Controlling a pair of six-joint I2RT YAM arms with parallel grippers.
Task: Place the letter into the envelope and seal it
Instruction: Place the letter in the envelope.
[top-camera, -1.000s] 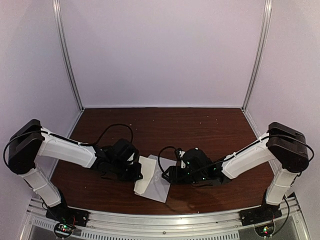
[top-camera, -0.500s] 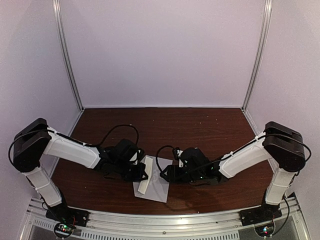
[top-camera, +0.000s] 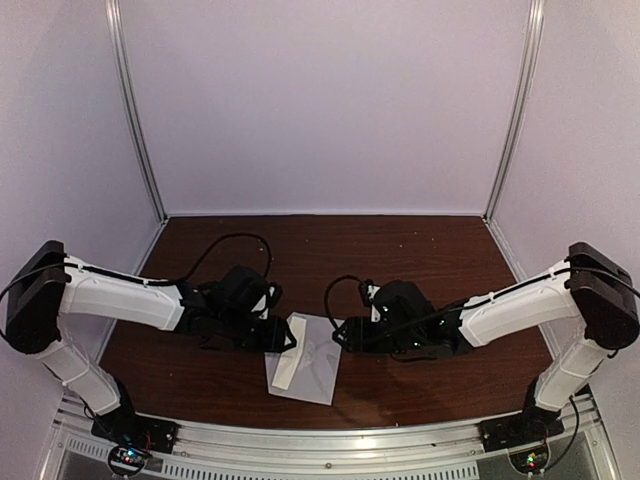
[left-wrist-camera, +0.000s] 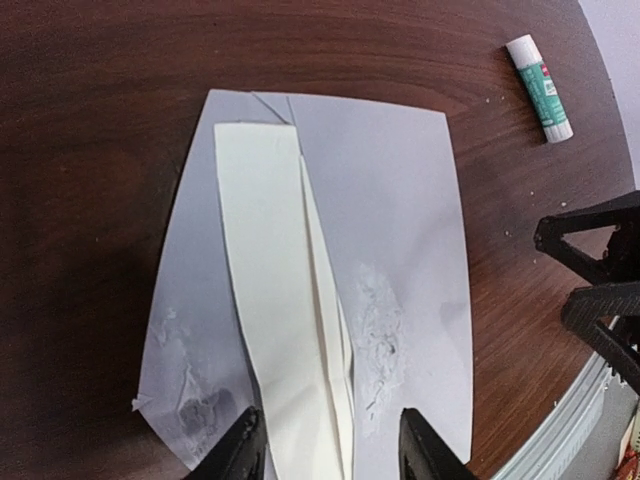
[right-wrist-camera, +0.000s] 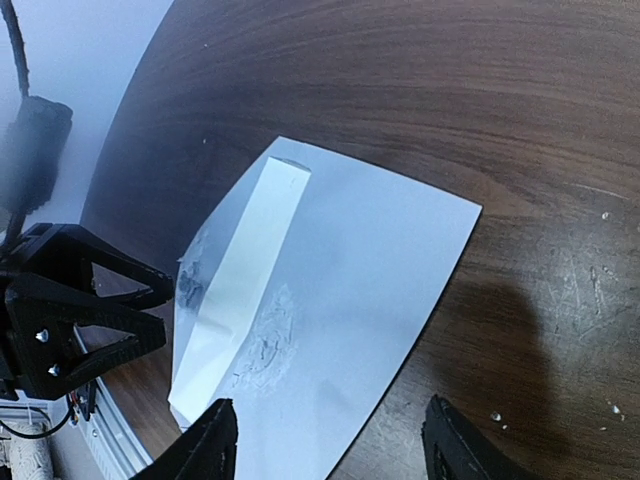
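While left jaws and right jaws both stand released, gripping nothing, envelope (top-camera: 315, 368) lies flat on tabletop (top-camera: 400, 250) between them. Pale folded strip (left-wrist-camera: 270, 300) rests along it; glue stick (left-wrist-camera: 540, 88) lies apart.

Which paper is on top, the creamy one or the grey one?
The creamy strip. It is narrow and folded, and it lies on the wider grey sheet, which rests flat on the table and has smears on it.

The envelope (left-wrist-camera: 400, 250) runs off the bottom edge (left wrist view); the glue stick (left-wrist-camera: 540, 88) print is illegible.
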